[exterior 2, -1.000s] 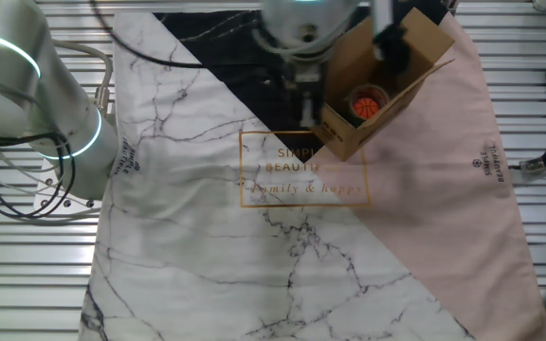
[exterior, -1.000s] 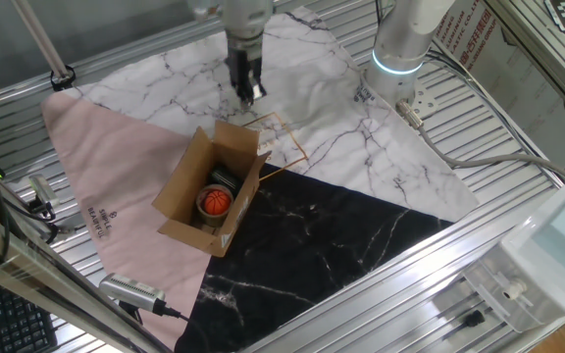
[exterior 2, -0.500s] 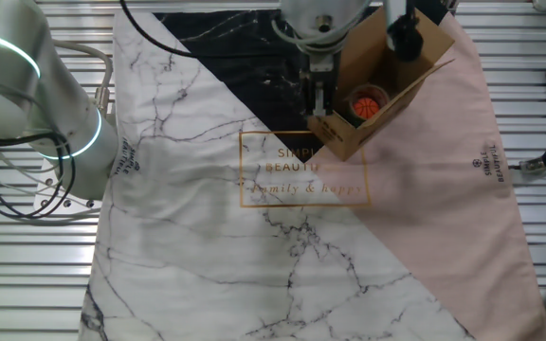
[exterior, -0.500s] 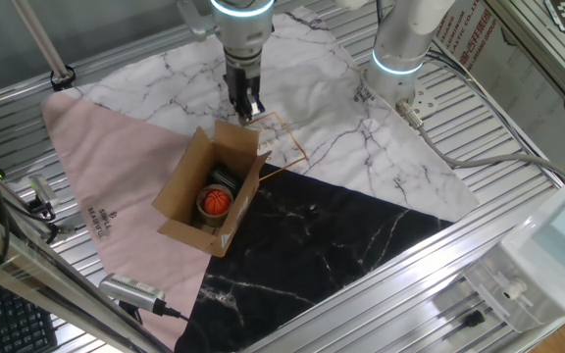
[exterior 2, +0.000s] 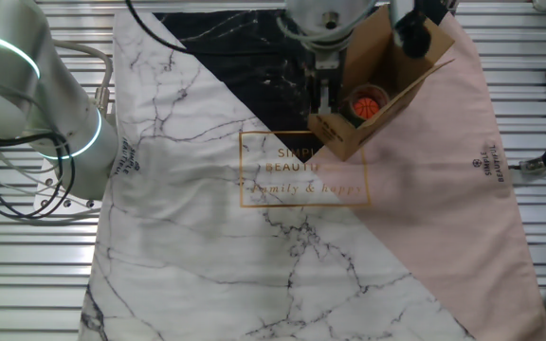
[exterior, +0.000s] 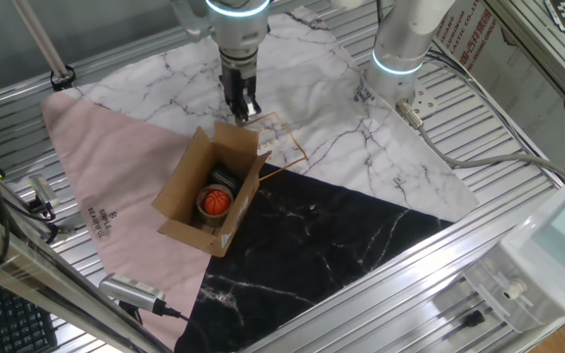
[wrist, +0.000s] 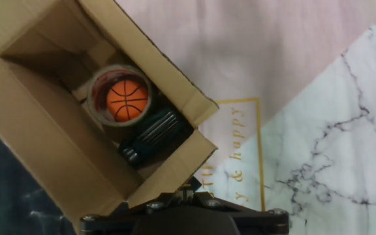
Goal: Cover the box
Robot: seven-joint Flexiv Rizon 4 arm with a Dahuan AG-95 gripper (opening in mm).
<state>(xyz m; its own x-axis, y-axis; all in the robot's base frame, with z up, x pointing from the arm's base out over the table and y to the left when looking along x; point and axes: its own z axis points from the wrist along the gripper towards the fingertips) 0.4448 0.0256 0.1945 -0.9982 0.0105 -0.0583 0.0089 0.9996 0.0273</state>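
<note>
The box (exterior: 179, 182) is a small brown carton standing open on the cloth, its flaps spread outward. It also shows in the other fixed view (exterior 2: 349, 138) and fills the left of the hand view (wrist: 41, 134). Inside lie an orange ball (wrist: 126, 100) set in a tape roll and a black ribbed object (wrist: 155, 134). My gripper (exterior: 242, 110) hangs at the box's far flap, fingers together; in the hand view the gripper (wrist: 189, 188) sits right at that flap's corner. Nothing shows between the fingers.
A marble, pink and black patterned cloth (exterior: 322, 137) covers the slatted metal table. The arm's base (exterior: 401, 44) stands at the back right with cables beside it. Tools and a handle (exterior: 130, 289) lie off the cloth's left edge.
The gripper has moved slightly sideways, still at the box's far flap. The box and its contents have not moved.
</note>
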